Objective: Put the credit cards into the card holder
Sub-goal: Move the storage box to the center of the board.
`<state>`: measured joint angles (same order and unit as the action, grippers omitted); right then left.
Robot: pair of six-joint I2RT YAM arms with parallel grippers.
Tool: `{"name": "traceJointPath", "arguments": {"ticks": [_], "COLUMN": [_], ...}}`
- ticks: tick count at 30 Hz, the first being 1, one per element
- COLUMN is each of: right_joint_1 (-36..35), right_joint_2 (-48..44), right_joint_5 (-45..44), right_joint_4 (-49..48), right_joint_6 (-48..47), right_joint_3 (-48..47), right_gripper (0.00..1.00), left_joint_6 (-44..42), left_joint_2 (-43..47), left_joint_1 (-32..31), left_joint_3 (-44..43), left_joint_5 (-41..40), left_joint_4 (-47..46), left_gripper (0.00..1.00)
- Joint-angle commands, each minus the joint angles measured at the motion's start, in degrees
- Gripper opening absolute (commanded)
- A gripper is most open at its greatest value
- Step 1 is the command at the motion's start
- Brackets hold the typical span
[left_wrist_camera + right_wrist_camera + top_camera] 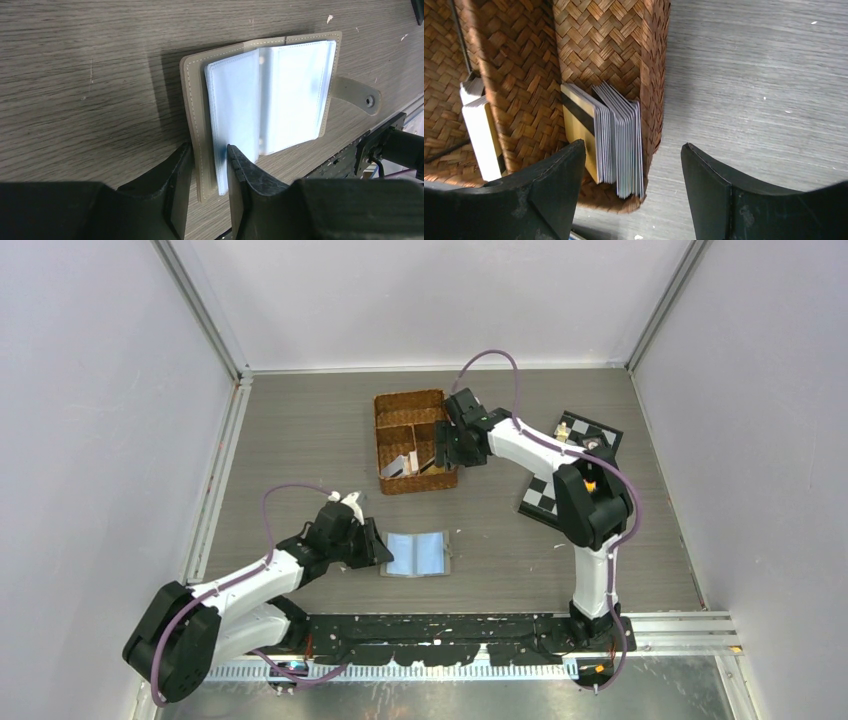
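Note:
The card holder [418, 553] lies open on the table, its pale blue sleeves [295, 95] facing up and its snap tab [357, 95] sticking out to the right. My left gripper [209, 147] is part open around the holder's left flap, one finger against the olive cover, the other on the sleeves; in the top view the left gripper [372, 545] is at the holder's left edge. Several credit cards [616, 145] stand on edge in the wicker basket's corner compartment, a gold one [574, 130] beside them. My right gripper [634, 145] hangs open above them, empty; from above, the right gripper [447, 455] is at the basket's right side.
The brown wicker basket [405, 410] stands at the back centre, with more white cards [479, 130] in a neighbouring compartment. A black-and-white checkered board [575, 455] lies to the right under the right arm. A metal rail [660, 625] runs along the near edge.

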<state>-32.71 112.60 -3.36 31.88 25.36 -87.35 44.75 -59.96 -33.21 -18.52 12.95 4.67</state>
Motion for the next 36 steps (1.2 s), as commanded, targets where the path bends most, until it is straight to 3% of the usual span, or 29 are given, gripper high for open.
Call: {"name": "traceJointPath", "arguments": {"ticks": [1,7,36], "right_joint_1": [0.18,0.19,3.61], "right_joint_2": [2.74,5.56,-1.65], "right_joint_5": [0.85,-0.58,-2.12], "right_joint_4": [-0.34,1.19,4.32], "right_joint_6": [-0.92,-0.95,-1.33], "right_joint_3": [-4.05,-6.62,-4.32], "right_gripper": [0.75,0.75,0.72], "left_joint_6": [-0.72,-0.81,-0.98], "left_joint_2": [0.07,-0.45,-1.3], "left_joint_1": [0.29,0.26,0.27], "left_joint_3": [-0.63,-0.81,-0.81], "left_joint_5": [1.02,1.16,1.41], "left_joint_4": [-0.93,-1.32,-1.75], "left_gripper": [0.34,0.34,0.34]}}
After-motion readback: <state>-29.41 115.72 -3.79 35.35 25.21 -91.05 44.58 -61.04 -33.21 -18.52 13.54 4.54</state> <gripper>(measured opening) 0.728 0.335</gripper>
